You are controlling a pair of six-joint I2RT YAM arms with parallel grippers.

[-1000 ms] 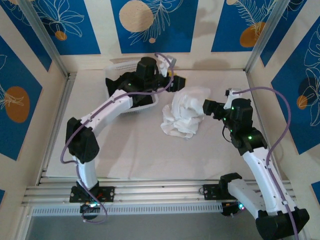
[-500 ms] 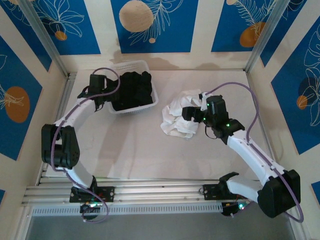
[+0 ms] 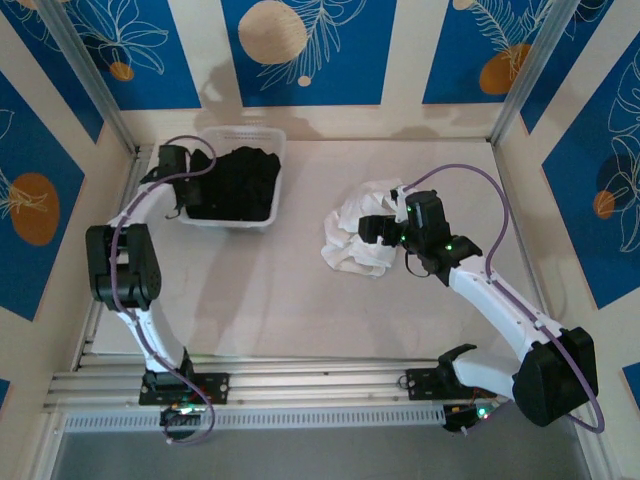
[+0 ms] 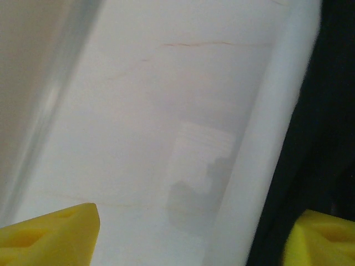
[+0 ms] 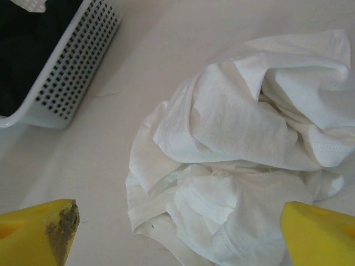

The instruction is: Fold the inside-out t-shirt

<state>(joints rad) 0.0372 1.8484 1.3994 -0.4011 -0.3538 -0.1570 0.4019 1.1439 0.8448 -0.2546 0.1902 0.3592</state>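
Overhead view, two robot arms on a pale table (image 3: 270, 300), read left to right.

Far left: we see the left gripper (image 3: 166, 166) at the left rim of a white basket (image 3: 232, 222). Its wrist cam shows the yellow fingers spread wide w/ the basket wall running btwn them, not pinched. A black garment (image 3: 235, 180) fills the basket.

Centre-right: the shirt (image 3: 355, 245) lies on the table as a crumpled white heap, well apart from the basket. Layers overlap, hems and stitched seams show, and no sleeve or collar is laid out. By our judgement folding hasn't begun, since it still needs spreading flat.

Right: the right gripper (image 3: 372, 228) hovers just over the heap's right side w/ its jaws spread and nothing btwn them but cloth below.

What we think could go wrong:
- Closing on the heap's middle would likely catch several layers, so a wad lifts instead of one edge.
- The cloth looks thin and soft, so a shallow pinch may slip out on the lift.
- The left fingers straddle the basket wall, so pulling away sideways could drag or tip the basket.
- One arm alone can't spread the heap, so tugging may just slide it across the table.
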